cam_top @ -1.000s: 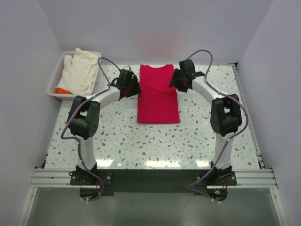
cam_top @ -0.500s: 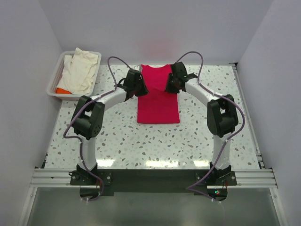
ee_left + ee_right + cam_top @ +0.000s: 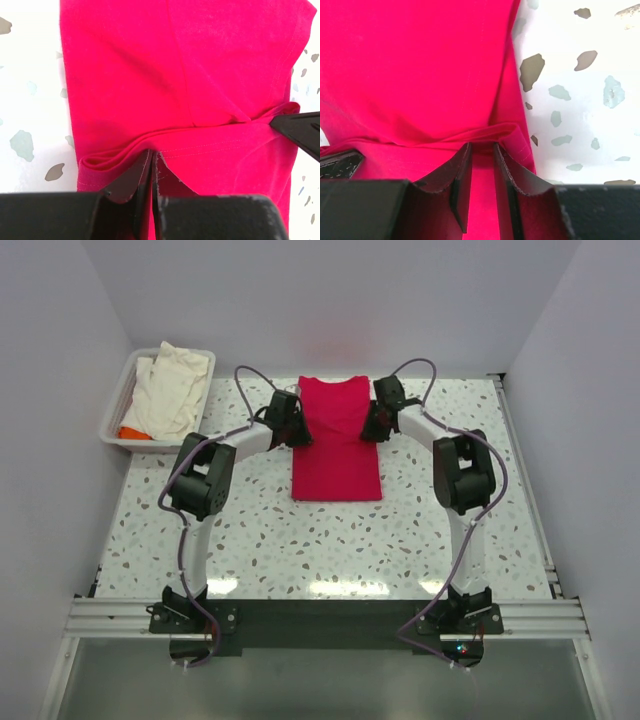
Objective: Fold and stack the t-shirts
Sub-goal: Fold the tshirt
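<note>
Standing behind the arm bases and looking out over the speckled table (image 3: 300, 540), I see the red t-shirt (image 3: 337, 465) lying as a narrow strip. Its long axis runs straight away from the robot, and its near hem lies flat and free.

Further out, toward the collar end, the left gripper (image 3: 291, 427) sits on the shirt's left edge and the right gripper (image 3: 377, 420) on its right edge, level with each other across the width. In the left wrist view the jaws are all but closed, with a raised ridge of red cloth pinched at their tips. The right's jaws show a narrow slot with a fold bunched at the tips, not nipped.

I'd judge the coming move runs back along that long axis, with both arms equally placed to reach for the corners of the near hem.

Off at the far left, well apart, a white tray (image 3: 112, 420) holds the cream t-shirt (image 3: 170, 390) over some orange fabric (image 3: 130, 432).
</note>
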